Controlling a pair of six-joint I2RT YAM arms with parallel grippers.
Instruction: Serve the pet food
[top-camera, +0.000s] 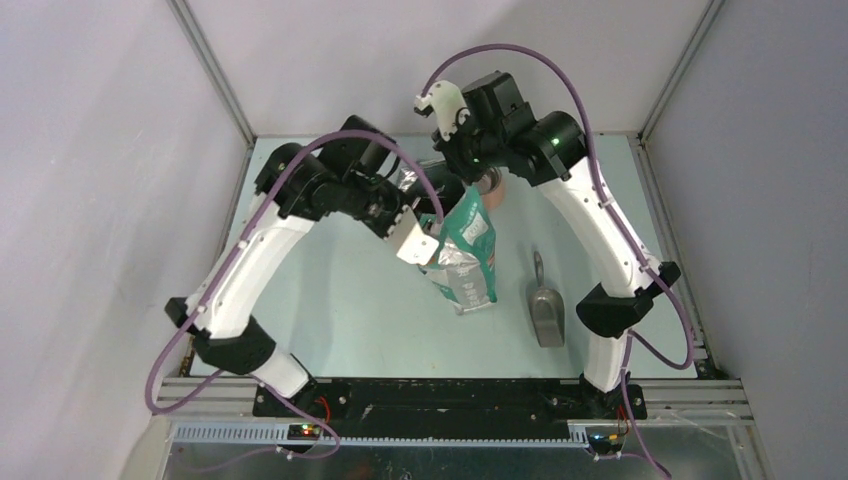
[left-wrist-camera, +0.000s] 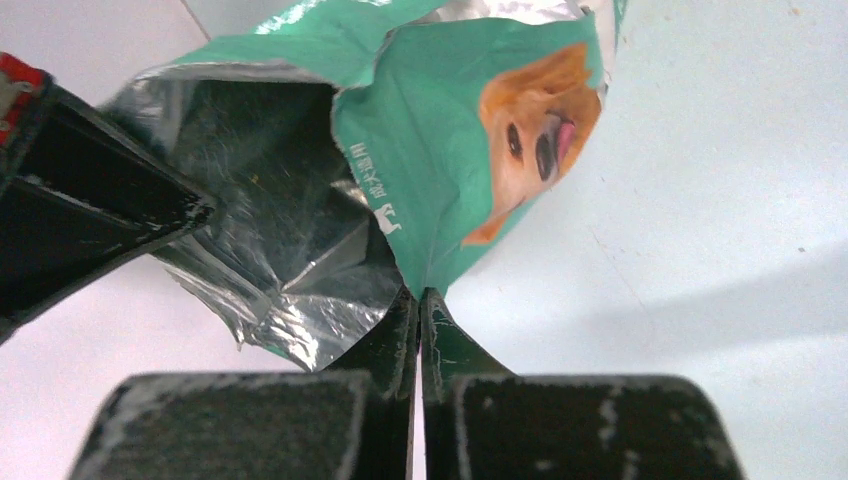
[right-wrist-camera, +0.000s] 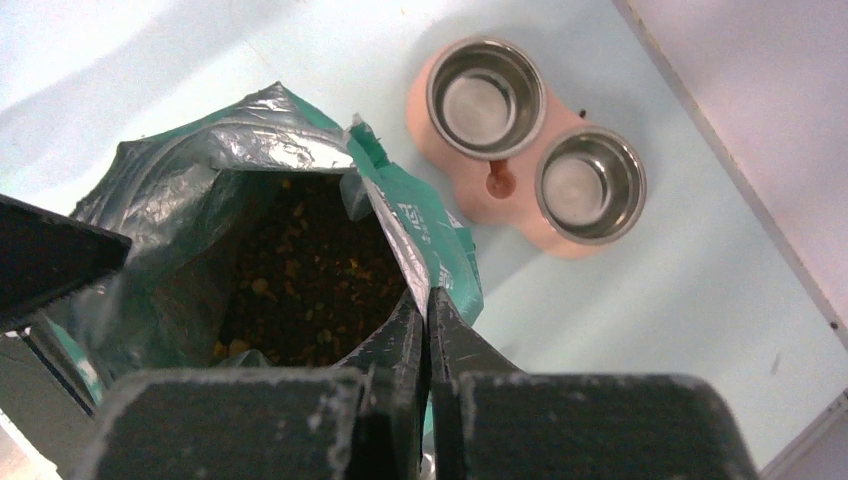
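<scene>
The pet food (right-wrist-camera: 300, 280) shows as brown kibble deep inside the open teal foil bag (right-wrist-camera: 420, 230), seen in the right wrist view. The bag (top-camera: 468, 250) stands tilted at the table's middle. My right gripper (right-wrist-camera: 428, 297) is shut on the bag's mouth rim, the foil pinched between its fingertips. My left gripper (left-wrist-camera: 420, 297) is shut on the bag's (left-wrist-camera: 450, 150) teal edge below the printed dog. From above, the left gripper (top-camera: 424, 246) sits at the bag's left side and the right gripper (top-camera: 455, 182) at its top.
A pink feeder with two steel bowls (right-wrist-camera: 530, 150) lies beyond the bag, mostly hidden under the right arm in the top view (top-camera: 492, 186). A grey metal scoop (top-camera: 545, 305) lies right of the bag. Walls close in the table's left, right and far edges.
</scene>
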